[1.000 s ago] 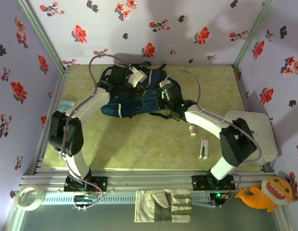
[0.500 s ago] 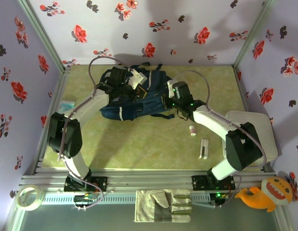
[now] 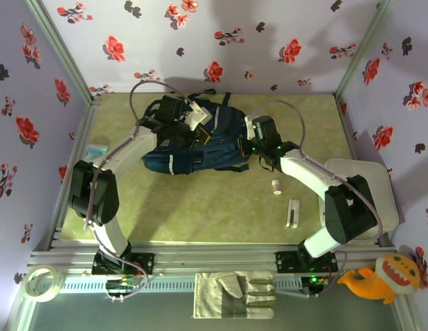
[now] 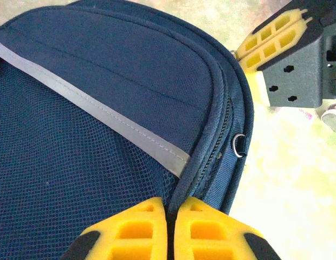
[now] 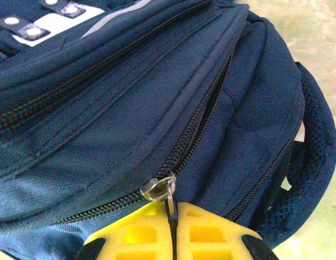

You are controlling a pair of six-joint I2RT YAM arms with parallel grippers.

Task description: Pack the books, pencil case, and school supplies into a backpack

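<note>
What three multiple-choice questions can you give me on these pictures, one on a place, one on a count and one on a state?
1. Where does the slim white bar lie?
A. On the table, right of the backpack and nearer the arm bases.
B. On top of the backpack.
C. By the left wall.

2. How many small white items lie on the table right of the backpack?
A. One.
B. Two.
C. Four.

3. How is the right gripper?
A. Wide open.
B. Shut on the zip pull.
C. Shut on a book.

Answers:
1 A, the top view shows it on bare table off the backpack's right side.
2 B, the bar and a white tube with a pink end.
3 B, the right wrist view shows its yellow fingers closed on the pull.
</note>
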